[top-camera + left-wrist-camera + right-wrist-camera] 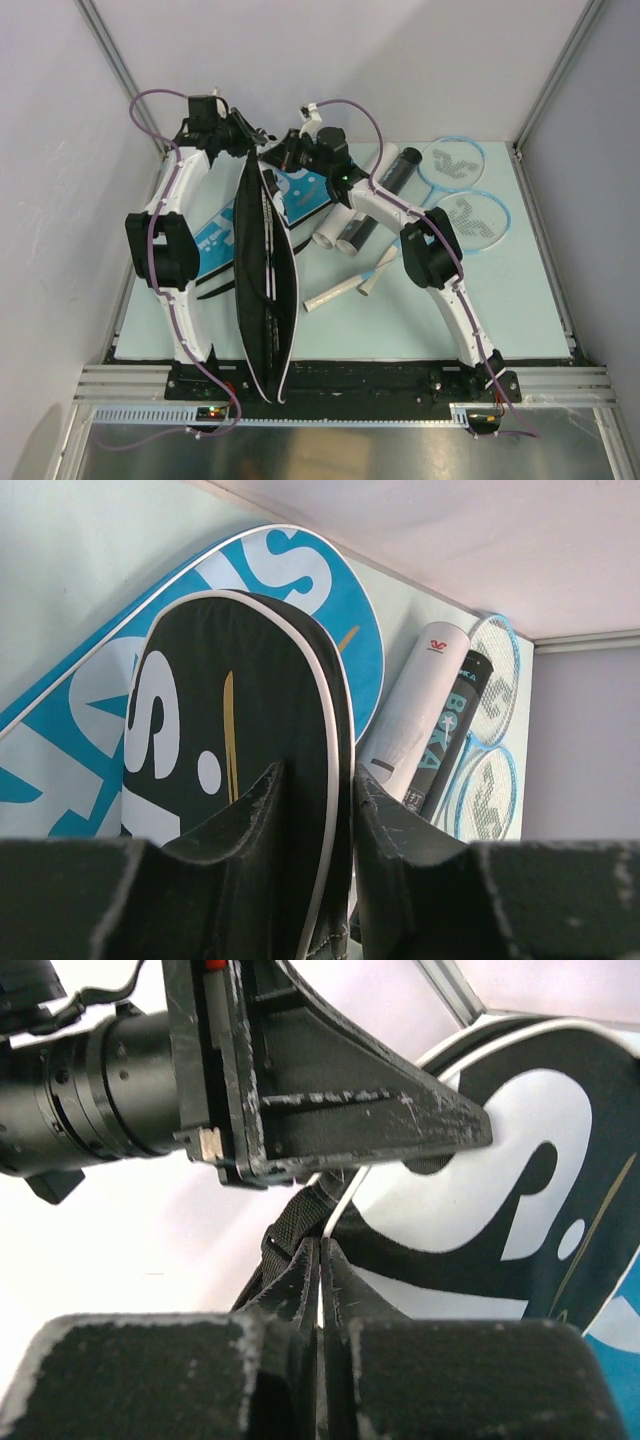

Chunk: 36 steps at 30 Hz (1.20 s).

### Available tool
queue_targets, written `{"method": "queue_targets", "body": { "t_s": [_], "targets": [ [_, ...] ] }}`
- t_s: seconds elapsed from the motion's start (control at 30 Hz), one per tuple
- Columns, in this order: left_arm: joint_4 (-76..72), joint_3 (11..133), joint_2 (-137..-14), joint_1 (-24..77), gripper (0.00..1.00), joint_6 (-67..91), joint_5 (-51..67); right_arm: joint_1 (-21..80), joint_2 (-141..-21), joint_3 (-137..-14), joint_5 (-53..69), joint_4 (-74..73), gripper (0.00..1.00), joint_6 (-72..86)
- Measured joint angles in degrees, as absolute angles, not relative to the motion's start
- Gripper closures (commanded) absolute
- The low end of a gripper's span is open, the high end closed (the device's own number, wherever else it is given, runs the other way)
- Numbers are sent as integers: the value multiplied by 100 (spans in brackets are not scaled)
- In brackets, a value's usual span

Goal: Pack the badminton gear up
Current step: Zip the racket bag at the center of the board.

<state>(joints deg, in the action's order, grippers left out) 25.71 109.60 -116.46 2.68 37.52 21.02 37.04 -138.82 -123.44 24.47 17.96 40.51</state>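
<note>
Overhead, black cover point(262, 290) stands on edge, pinched by both grippers

From above, the black cover runs from 12 o'clock down to 6 o'clock across the table point(520, 320), its zip edge facing up between the two arms. The left gripper point(318, 825) and right gripper point(320, 1295) meet at its 12 o'clock end, but that view hides the grip itself. The wrist cameras show it. The left fingers point(250, 820) are clamped on the white-piped rim, fabric filling the gap, and the right pair is pressed almost together on a thin line of the same piping. A blue cover point(215, 240) lies flat beneath, toward 10 o'clock. At about 1 o'clock the white tube point(415, 710) and black tube point(452, 730) lie side by side, touching. Only the left wrist view shows the red mark on one and the lettering on the other. Two light-blue rackets point(468, 215) lie at 2 o'clock, their handles reaching toward the centre
</note>
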Motion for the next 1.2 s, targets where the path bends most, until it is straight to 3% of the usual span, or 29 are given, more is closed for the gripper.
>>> {"method": "queue_targets", "body": {
  "t_s": [0.2, 0.27, 1.2],
  "targets": [
    [2670, 10956, -11646, 279, 95, 3726, 2143, 3673, -13445, -11410, 2510, 2300, 100, 3933],
    [2709, 10956, -11646, 311, 99, 3706, 2189, 3667, -13301, -11170, 2512, 2399, 100, 3876],
    [3142, 11185, -11662, 410, 100, 3782, 1990, 4316, -10812, -7644, 2137, 2626, 100, 3588]
  ]
}}
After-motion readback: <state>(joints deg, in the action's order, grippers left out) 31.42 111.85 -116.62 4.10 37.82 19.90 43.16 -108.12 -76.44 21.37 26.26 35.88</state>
